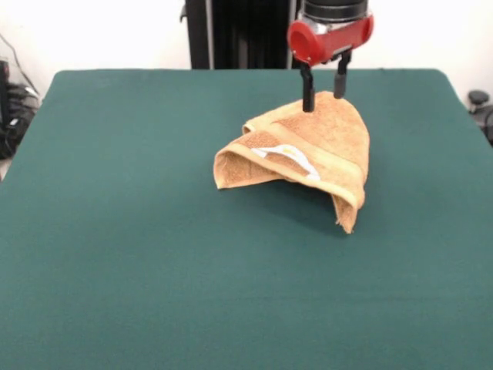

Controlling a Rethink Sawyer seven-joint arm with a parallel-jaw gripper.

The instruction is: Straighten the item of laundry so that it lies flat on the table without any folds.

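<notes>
The item of laundry, a tan-orange terry towel, is bunched into a tent shape right of the middle of the green table. Its peak rises between the two black fingers of my gripper, which comes down from the red wrist above and is open at the top of the cloth. The left finger shows in front of the towel, and the right one stands at the peak's far side. The front edge curls up, showing a woven band and a white label with a yellow mark. One corner hangs down at the lower right.
The green cloth reaches to all sides of the towel. The table's far edge runs just behind the gripper. Dark cables and gear lie off the table's left side, and a dark object sits off its right side.
</notes>
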